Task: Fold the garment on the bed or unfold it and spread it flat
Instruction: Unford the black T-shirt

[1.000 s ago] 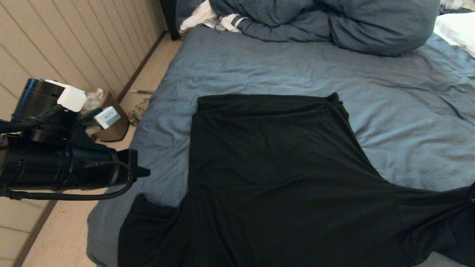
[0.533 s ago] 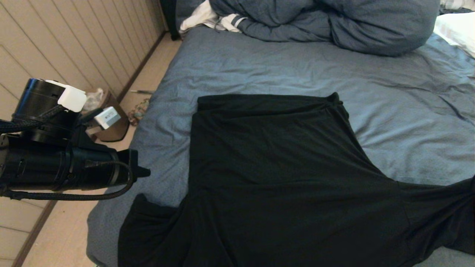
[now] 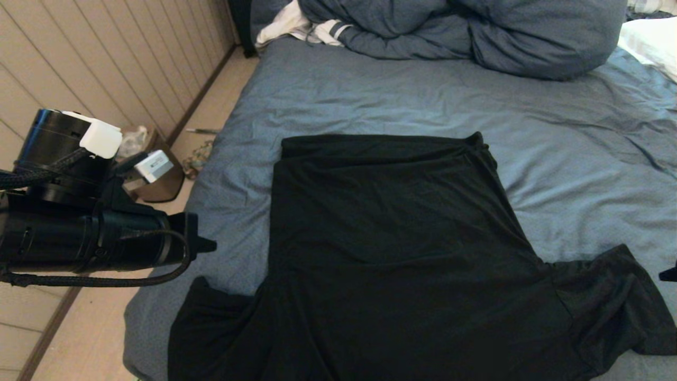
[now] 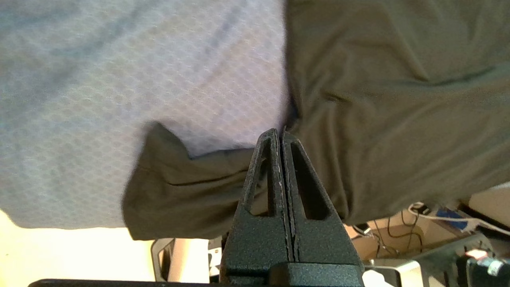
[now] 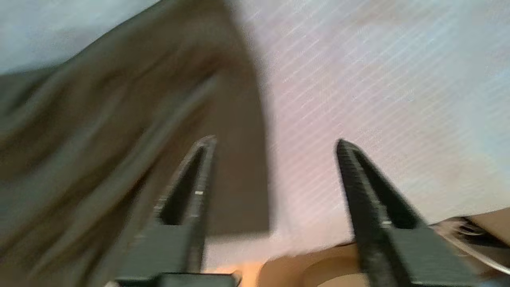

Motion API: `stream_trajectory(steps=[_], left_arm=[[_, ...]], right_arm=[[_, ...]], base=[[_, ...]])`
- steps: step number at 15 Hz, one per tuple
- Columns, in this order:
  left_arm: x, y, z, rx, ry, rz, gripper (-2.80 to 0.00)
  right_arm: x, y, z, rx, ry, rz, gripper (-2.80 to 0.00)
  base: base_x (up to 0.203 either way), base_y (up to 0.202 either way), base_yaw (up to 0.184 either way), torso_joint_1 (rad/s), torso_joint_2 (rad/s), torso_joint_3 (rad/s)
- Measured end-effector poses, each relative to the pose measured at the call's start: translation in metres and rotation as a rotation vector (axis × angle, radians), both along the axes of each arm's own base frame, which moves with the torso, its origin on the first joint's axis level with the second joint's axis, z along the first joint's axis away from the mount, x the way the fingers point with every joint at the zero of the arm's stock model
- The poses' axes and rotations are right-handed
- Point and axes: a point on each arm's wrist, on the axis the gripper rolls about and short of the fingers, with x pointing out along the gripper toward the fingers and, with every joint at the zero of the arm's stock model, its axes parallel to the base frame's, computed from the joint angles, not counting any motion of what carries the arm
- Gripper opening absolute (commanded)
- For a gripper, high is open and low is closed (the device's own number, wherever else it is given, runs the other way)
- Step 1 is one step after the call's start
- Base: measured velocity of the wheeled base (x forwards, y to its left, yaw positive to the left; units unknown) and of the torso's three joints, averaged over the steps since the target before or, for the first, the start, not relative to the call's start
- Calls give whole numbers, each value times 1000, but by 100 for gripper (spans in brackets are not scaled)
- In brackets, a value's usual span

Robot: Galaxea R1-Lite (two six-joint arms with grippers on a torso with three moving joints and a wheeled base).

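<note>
From my head camera I see the garment (image 3: 402, 254) lying flat on the bed (image 3: 370, 100), hem toward the far side and both sleeves toward me; its lower part runs off the bottom of the picture, so I cannot see the collar or any print, only plain black cloth. The right sleeve lies loose and rumpled on the sheet near the picture's right edge. My left end effector (image 4: 279, 137) is pressed fully shut with nothing between its fingers; from its wrist camera it hangs above the spot where the left sleeve meets the body of the shirt, and I cannot tell whether the tips touch the cloth. In the head view the left arm sits over the floor beside the bed, and its bulk hides part of the wall and floor behind it. My right end effector (image 5: 275, 141) stands wide open and empty, one finger over the sleeve's edge and the other over bare sheet; that wrist picture is smeared, so fine detail is lost. In the head view only a dark tip of it (image 3: 669, 274) pokes in at the right edge. At the far end the bunched duvet (image 3: 465, 32) is cut off by the top, as is a white striped cloth (image 3: 296, 26) beside it, and a white pillow (image 3: 650, 39) is clipped at the corner.
</note>
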Motion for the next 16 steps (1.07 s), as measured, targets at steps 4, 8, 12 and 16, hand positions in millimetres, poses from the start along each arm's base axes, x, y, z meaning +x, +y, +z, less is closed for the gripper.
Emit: stream_trajectory(steps=[4,8,12,16], left_arm=[[-8,-5,2,-20,15,-14,-280],[-18,-3,-3,-18,43,-7,-280],[-24,0,-11,-19,67,3,-280],[-28,2,-16,-26,86,18,-280]], right_arm=[[-28,62,-1,246,118,219,-280],[-47,120,-22,346,271,423,-280],[-49,148,-41,284,370,549,-280],[-40,182,-68,164,380,602,-280]], base=[[0,0,0,0,0,0],[0,0,0,0,0,0],[0,0,0,0,0,0],[0,0,0,0,0,0]])
